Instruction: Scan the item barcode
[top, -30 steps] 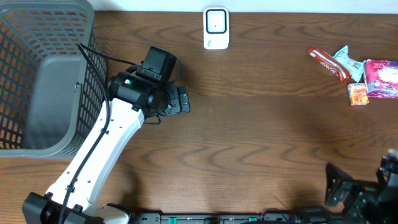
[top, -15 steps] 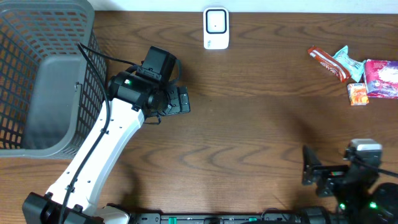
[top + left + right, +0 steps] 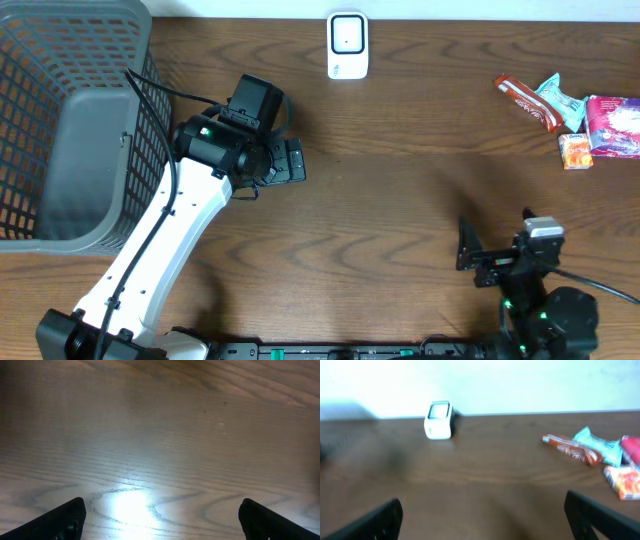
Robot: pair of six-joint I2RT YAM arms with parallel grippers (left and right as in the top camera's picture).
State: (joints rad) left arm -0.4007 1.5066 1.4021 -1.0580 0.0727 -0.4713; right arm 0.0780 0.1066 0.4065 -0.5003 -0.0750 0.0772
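Note:
The white barcode scanner point(image 3: 347, 45) stands at the table's far edge, and the right wrist view shows the scanner point(image 3: 439, 420) too. Small items lie at the far right: a red wrapper point(image 3: 528, 102), a teal packet point(image 3: 558, 95), a pink packet point(image 3: 612, 125) and an orange box point(image 3: 575, 150). My right gripper point(image 3: 468, 258) is high above the table at the front right, open and empty point(image 3: 482, 515), well short of the items. My left gripper point(image 3: 290, 160) hovers over bare wood left of centre, open with nothing between its fingers point(image 3: 160, 515).
A grey mesh basket point(image 3: 60, 120) fills the back left corner. The left arm's white link point(image 3: 150, 250) runs diagonally from the front left. In the right wrist view the red wrapper point(image 3: 572, 449) and orange box point(image 3: 624, 482) lie ahead to the right.
The right arm has come up from the front right corner, moving left and further onto the table. The left arm has stayed still. Both grippers remain open.

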